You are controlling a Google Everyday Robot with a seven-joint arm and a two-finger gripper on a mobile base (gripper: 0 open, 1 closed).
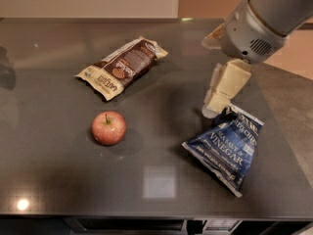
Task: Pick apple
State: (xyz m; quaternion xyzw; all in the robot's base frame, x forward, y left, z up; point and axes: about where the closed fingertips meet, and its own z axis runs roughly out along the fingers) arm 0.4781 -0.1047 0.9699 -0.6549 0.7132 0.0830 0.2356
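The apple (108, 128) is small, round and red with a yellowish blush and a short dark stem. It rests upright on the dark grey counter (54, 180), left of centre. My gripper (214, 106) is cream-coloured and hangs from the grey arm (254, 28) that comes in from the upper right. It is over the counter at the top left corner of the blue chip bag, well to the right of the apple and apart from it. It holds nothing that I can see.
A brown snack bag (122, 66) lies behind the apple, toward the back of the counter. A blue salt and vinegar chip bag (227, 146) lies at the right, under and beside the gripper. The counter's front edge (146, 217) runs along the bottom.
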